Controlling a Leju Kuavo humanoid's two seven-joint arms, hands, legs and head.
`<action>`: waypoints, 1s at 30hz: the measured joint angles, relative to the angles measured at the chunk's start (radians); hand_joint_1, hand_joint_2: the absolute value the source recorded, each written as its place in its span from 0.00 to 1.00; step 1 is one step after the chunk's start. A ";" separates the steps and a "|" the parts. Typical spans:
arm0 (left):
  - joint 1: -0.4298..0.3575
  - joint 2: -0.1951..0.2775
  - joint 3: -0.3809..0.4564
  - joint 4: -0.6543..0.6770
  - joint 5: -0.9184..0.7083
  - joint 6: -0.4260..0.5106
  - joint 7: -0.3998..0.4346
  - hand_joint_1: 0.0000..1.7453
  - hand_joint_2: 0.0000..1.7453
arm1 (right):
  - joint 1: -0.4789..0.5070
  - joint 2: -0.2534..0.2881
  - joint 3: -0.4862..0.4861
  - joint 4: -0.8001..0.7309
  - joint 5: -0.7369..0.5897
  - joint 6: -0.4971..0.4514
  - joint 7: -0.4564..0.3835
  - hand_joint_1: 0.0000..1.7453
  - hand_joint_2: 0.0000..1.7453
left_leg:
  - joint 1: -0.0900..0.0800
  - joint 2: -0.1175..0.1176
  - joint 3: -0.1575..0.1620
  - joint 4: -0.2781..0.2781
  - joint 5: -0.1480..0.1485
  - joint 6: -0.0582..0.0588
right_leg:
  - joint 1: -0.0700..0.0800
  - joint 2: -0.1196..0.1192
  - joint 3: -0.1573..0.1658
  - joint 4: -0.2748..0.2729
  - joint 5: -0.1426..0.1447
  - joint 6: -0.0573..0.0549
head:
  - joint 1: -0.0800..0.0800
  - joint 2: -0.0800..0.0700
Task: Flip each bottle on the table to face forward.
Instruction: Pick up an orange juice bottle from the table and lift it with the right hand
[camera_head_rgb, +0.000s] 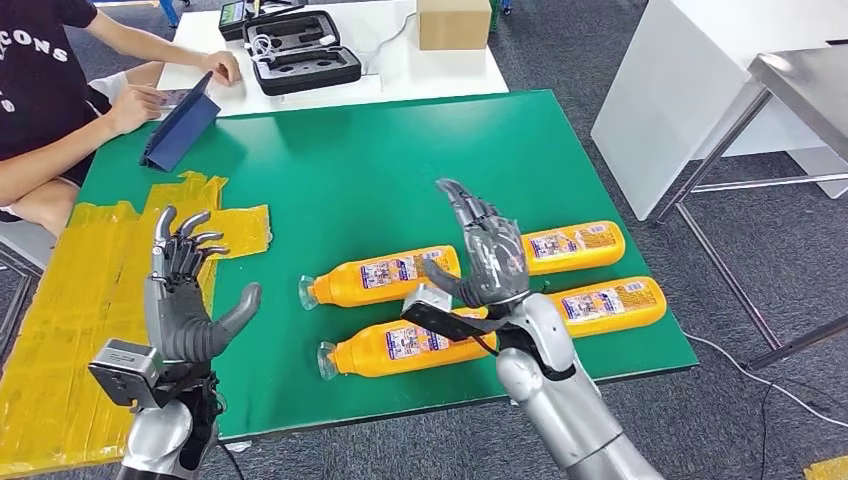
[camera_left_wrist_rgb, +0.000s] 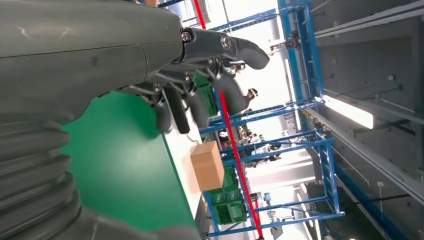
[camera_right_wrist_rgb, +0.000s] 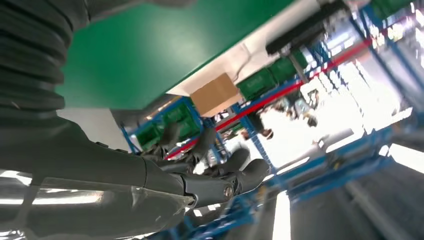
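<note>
**4 orange bottles flat on the green table, both hands raised and empty**

4 orange plastic bottles with printed labels are seen lying on their sides on the green table top (camera_head_rgb: 380, 160), in 2 rows of 2. The near-left bottle (camera_head_rgb: 400, 347) and the far-left bottle (camera_head_rgb: 385, 274) are laid with clear caps pointing to the left. The far-right bottle (camera_head_rgb: 575, 246) and the near-right bottle (camera_head_rgb: 610, 304) are partly hidden behind the right hand (camera_head_rgb: 490, 255).

The right hand is held upright above the middle of the group, fingers close together, nothing grasped. The left hand (camera_head_rgb: 185, 290) is raised well to the left of the bottles, over the table's near-left part beside the yellow tape patches (camera_head_rgb: 100, 270), fingers extended and thumb out, also empty.

In the wrist views, a brown cardboard box (camera_left_wrist_rgb: 207, 165) is shown past the table's far edge, with blue racking and green crates behind it. In the head view a seated person (camera_head_rgb: 40, 100) is seen at the far left with a dark blue folder (camera_head_rgb: 180, 125) and a black open case (camera_head_rgb: 300, 50).
</note>
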 joint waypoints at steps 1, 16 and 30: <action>0.000 -0.002 0.003 0.000 0.001 -0.002 0.001 0.00 1.00 | -0.022 0.001 0.017 0.032 0.008 0.006 0.004 0.00 1.00 | 0.000 0.000 0.000 0.000 0.000 0.000 | 0.000 0.000 0.000 0.000 0.000 0.000 | 0.000 0.000; -0.055 -0.012 0.015 0.031 0.024 -0.053 0.007 0.00 1.00 | -0.269 0.024 0.280 0.410 0.169 0.131 -0.018 0.00 1.00 | 0.000 0.000 0.000 0.000 0.000 0.000 | 0.000 0.000 0.000 0.000 0.000 0.000 | 0.000 0.000; -0.066 -0.012 0.015 0.046 0.029 -0.057 0.007 0.00 1.00 | -0.309 0.023 0.334 0.491 0.166 0.144 -0.022 0.00 1.00 | 0.000 0.000 0.000 0.000 0.000 0.000 | 0.000 0.000 -0.001 0.000 0.000 0.000 | 0.000 0.000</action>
